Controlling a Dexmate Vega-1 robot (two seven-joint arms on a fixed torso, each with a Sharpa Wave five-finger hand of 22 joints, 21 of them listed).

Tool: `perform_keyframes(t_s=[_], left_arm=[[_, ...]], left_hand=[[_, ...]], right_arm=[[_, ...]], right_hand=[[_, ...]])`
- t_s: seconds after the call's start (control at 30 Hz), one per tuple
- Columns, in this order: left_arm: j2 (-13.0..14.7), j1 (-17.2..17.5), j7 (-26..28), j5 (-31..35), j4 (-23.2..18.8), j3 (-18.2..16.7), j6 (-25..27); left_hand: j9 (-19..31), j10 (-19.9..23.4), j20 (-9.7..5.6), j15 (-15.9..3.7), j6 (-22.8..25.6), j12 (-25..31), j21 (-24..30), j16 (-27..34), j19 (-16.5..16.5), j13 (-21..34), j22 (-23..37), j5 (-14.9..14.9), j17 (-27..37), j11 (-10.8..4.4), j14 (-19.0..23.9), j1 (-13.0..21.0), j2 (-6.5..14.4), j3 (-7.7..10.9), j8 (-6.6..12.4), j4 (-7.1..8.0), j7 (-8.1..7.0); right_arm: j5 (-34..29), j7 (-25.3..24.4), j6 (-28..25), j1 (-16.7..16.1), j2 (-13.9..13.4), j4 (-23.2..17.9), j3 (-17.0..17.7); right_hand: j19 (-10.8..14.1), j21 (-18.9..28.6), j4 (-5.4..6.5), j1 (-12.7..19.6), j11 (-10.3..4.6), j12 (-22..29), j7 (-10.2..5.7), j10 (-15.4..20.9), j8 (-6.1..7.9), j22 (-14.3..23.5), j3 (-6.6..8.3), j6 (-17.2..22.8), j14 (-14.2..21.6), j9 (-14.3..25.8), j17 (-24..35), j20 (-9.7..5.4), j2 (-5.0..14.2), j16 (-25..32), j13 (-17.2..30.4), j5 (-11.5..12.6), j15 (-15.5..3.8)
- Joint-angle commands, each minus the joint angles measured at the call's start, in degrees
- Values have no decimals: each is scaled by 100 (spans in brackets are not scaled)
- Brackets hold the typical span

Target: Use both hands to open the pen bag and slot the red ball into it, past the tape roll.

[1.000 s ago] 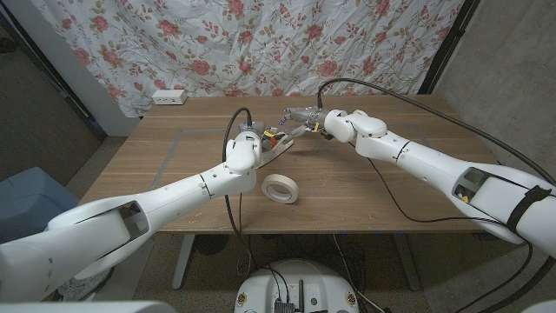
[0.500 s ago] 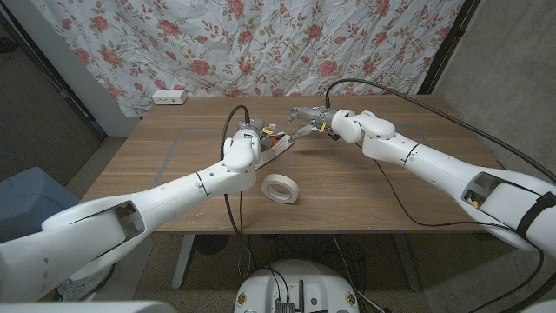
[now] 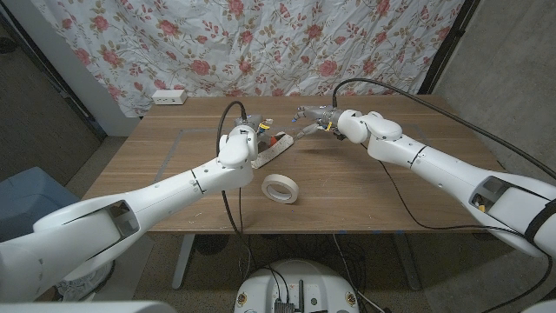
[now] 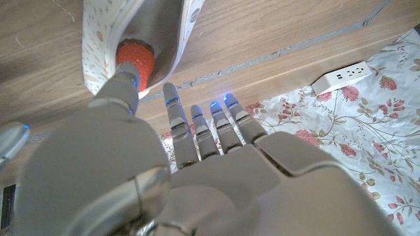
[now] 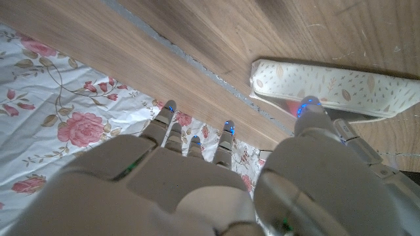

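From the head view, the left hand (image 3: 246, 141) and right hand (image 3: 309, 117) met at the pen bag (image 3: 271, 148), behind the tape roll (image 3: 281, 188).

In the left wrist view, the thumb was lifting away from the red ball (image 4: 135, 58) in the bag's open mouth; the other fingers were apart. The ball looked nearly in.

In the right wrist view, the thumb touched the bag's edge; I could not tell its grip.

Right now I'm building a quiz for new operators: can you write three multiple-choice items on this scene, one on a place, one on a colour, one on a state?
1. Where does the tape roll lie?
A. inside the pen bag
B. on the table, nearer the robot than the pen bag
C. on the power strip

2. What colour is the ball?
A. red
B. blue
C. green

3. What is the state of the pen bag?
A. zipped shut
B. open, with the ball in its mouth
C. folded flat under the tape roll

Answers: 1 B, the head view shows it on bare wood in front of the bag; 2 A, the left wrist view shows it red; 3 B, the left wrist view shows the ball between the bag's parted lips.
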Motion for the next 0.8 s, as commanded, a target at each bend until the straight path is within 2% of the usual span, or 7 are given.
perform_keyframes(t_s=[0.03,0.33,0.63,0.7,0.8], left_arm=[[164,380,563,-546,-337,-511,-200],[281,836,1235,-1233,-435,-1127,-687],[408,1051,1579,-1852,-351,-1547,-1265],[442,1146,1629,-2137,-313,-1743,-1519],[465,1283,1737,-2511,-239,-1992,-1829]], left_hand=[[6,43,-34,-96,-65,41,29,51,55,12,11,23,26,20,65,-30,51,-8,-42,-10,1],[8,-23,-47,-65,-252,3,10,27,25,13,10,7,29,61,27,-138,35,-71,-107,26,-9],[17,-159,-3,18,-606,-33,0,16,-8,17,15,1,43,213,-46,-397,185,-141,-155,145,-22],[17,-216,-9,42,-794,-42,-1,3,-18,17,16,3,41,218,-96,-458,230,-155,-174,153,-100],[16,-297,-14,65,-915,-54,-3,-11,-33,17,16,5,36,236,-156,-495,261,-164,-172,145,-71]], right_arm=[[335,-270,45,-348,-238,-293,362],[778,-528,159,-695,-438,-565,718],[1315,-676,208,-1012,-584,-703,1056],[1410,-743,182,-1082,-594,-744,1124],[1591,-820,207,-1165,-604,-758,1221]], right_hand=[[21,48,5,-37,-12,40,-44,46,-7,24,-21,38,5,5,18,-7,44,34,10,25,1],[62,65,33,-108,-29,74,-46,146,-39,23,-29,38,50,2,23,-56,95,64,6,32,-54],[93,72,101,-267,-35,84,4,202,-158,22,-61,-121,67,-11,32,-98,171,85,0,13,-82],[99,74,113,-296,-32,89,3,220,-175,22,-68,-136,78,-15,33,-108,183,91,-1,8,-90],[132,83,144,-369,-55,104,2,274,-209,21,-84,-151,117,-23,35,-136,214,110,-4,-8,-98]])
